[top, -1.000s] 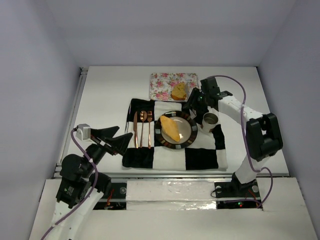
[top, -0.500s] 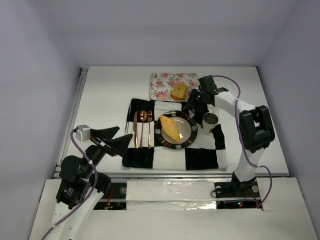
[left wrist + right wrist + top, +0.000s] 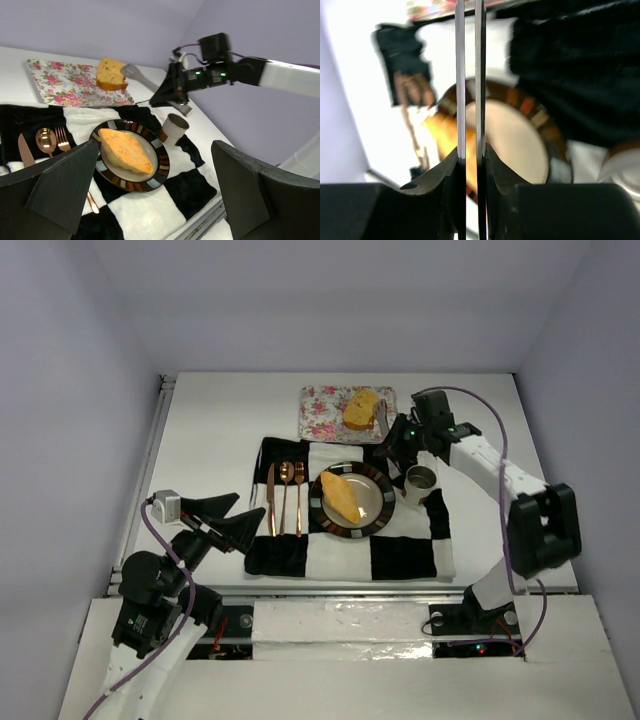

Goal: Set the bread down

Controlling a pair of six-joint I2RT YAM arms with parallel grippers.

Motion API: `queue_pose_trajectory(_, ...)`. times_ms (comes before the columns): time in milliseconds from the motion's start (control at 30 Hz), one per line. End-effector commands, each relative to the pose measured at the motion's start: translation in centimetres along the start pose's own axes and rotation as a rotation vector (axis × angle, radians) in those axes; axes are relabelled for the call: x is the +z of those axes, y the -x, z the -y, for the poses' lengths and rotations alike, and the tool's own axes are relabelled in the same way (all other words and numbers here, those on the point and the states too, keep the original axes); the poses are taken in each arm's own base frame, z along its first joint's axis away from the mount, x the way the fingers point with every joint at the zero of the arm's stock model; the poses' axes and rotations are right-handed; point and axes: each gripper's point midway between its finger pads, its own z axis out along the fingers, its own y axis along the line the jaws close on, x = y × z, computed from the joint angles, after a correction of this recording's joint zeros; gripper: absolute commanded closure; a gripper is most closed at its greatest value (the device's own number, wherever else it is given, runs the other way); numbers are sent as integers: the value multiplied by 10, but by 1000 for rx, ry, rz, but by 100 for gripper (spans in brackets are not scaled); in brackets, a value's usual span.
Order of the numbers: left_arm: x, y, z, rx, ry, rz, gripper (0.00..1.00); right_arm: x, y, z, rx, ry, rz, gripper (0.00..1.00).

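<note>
Black-and-white checked cloth (image 3: 400, 558) lies under the plate (image 3: 352, 533), laid out as a place setting. Well left of the plate and nearer the robot, the left gripper (image 3: 250, 503) hangs with its jaws spread wide and nothing between them. I judge it is parked there because the work lies on the other side.

Just left of the plate, a copper knife (image 3: 270, 498), spoon (image 3: 285, 495) and fork (image 3: 299, 495) lie side by side on the cloth, handles toward the robot as a diner would find them. On the plate lies the pale wedge (image 3: 341, 497) of bread, so that half of the task looks done.

Beyond the plate, on the bare table, sits the floral tray (image 3: 322, 410), with the browner chunk (image 3: 360, 408) at its right end. In the left wrist view the chunk looks raised off the tray, with the tip of the metal tongs (image 3: 137, 76) against its right side. Whether the tongs truly carry it I cannot tell.

Beyond and right of the plate, the right gripper (image 3: 169, 91) is clamped on the tongs, and its wrist view shows the black fingers pressing the two thin blades nearly together. The long tool likely spares the bread from the bare fingers. Just right of the plate stands a cup (image 3: 421, 480), close to the path the chunk would take to the plate.
</note>
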Motion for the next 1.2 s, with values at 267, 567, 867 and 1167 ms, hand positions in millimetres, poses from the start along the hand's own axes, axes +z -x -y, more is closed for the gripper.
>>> queue_pose_trajectory(267,3,9,6,15,-32,37,4,-95,-115,-33,-89,264,-50,83)
queue_pose_trajectory(567,6,8,1,15,-10,33,4,-135,-192,2,-27,243,-125,83)
queue_pose_trajectory(867,8,5,-1,12,-4,21,4,-134,-215,38,-1,149,-164,82)
queue_pose_trajectory(1167,10,3,-2,13,-2,8,4,-123,-204,39,-11,131,-118,58)
